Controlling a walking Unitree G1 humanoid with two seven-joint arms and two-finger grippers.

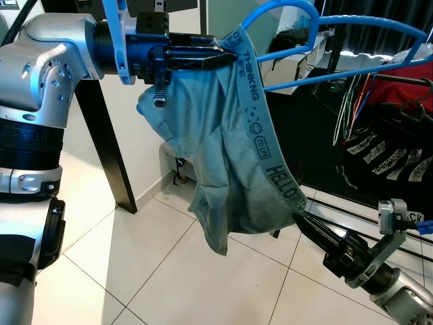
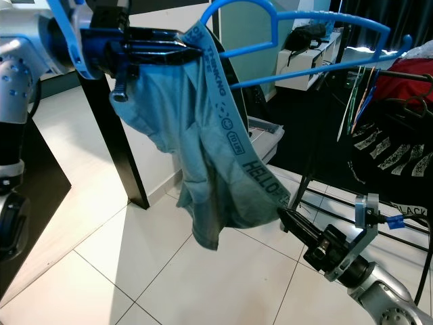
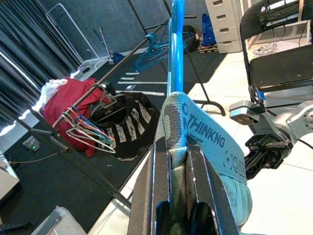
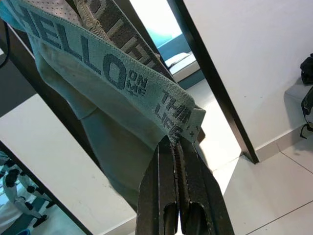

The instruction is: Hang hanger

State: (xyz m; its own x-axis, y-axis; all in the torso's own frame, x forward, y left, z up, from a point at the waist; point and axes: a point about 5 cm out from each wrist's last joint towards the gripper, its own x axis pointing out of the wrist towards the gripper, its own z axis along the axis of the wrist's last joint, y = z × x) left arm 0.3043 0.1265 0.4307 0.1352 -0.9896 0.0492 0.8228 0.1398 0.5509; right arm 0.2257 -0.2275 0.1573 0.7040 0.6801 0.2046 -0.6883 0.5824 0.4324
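A blue plastic hanger is held up high and level, with a grey-green pair of briefs draped from its near end. My left gripper is shut on that end of the hanger, and the briefs' lettered waistband is pinched in with it between the fingers. Lower on the right, my right gripper is shut on the other end of the waistband, pulling it taut and down.
A clothes rack with red and black garments and several wire hangers stands to the right on a dark mat. A black door frame rises at the left. Behind the briefs sits a storage box. White tile floor lies below.
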